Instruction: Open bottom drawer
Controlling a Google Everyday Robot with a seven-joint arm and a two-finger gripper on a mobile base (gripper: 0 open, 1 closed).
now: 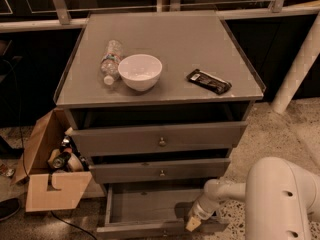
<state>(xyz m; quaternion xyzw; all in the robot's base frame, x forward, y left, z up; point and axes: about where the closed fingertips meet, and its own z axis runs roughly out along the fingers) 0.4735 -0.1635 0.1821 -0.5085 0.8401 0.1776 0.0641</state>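
The hand [194, 224] is sitting low at the right end of the bottom drawer [145, 206], its pale tip resting against the top edge of the drawer's front panel. It is clenched, but whether it is grasping anything cannot be told from here. The cream arm [222, 190] is reaching in from the right, bending down from a large rounded body that is filling the lower right corner.

The bottom drawer is standing well pulled out from the grey cabinet [75, 96], showing a plain grey tray with nothing visible lying in it. Above it the middle drawer [125, 171] is sticking out a little, and the top drawer [120, 139] is also sitting slightly proud, with a dark gap showing over it. Each of those two is carrying a small round knob at its centre.

On the cabinet's flat top a white bowl [140, 71] is standing upright, with a clear water bottle [111, 60] lying on its side just beside it to the left, cap toward the front. A dark packet [209, 81] is lying well apart to the right.

An open cardboard box [55, 191] holding cans and clutter is sitting on the speckled floor [280, 129] to the left of the cabinet. A dark cable [67, 222] is trailing in front of it. A white post [298, 66] is leaning at the right, and a pale rail [30, 25] is running along the back.
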